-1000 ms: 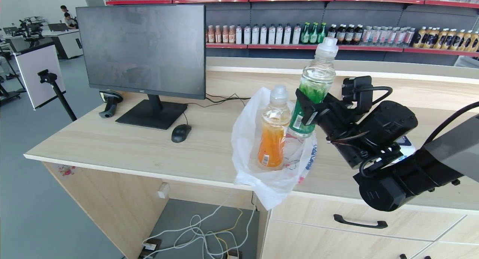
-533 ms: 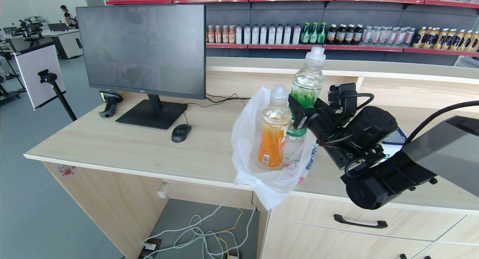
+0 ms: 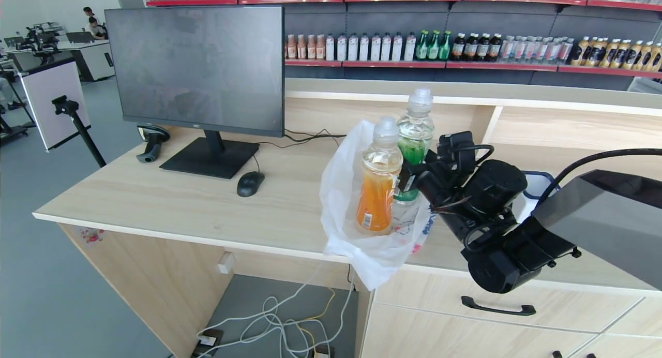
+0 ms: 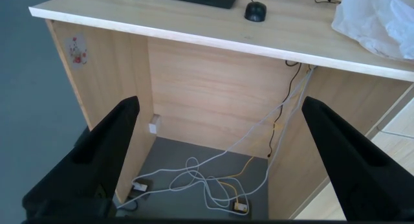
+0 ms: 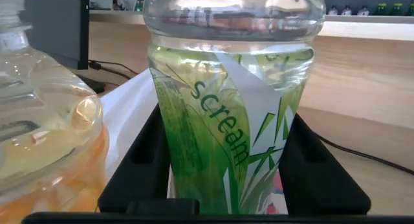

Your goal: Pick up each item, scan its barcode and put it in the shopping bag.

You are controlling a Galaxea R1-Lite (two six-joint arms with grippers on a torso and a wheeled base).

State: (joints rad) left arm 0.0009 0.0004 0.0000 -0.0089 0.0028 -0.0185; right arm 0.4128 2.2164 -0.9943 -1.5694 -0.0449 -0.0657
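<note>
Right fingers (image 5: 323,172): clamped on green bottle (image 3: 414,140), upright, base inside shopping bag (image 3: 339,192) | orange bottle (image 3: 377,192): just beside these fingers, in bag | left fingers (image 4: 97,159): spread apart

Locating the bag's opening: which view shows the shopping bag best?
The head view: the shopping bag stands open on the counter, orange bottle inside. The left wrist view catches one corner; the right wrist view, a white sliver.
</note>
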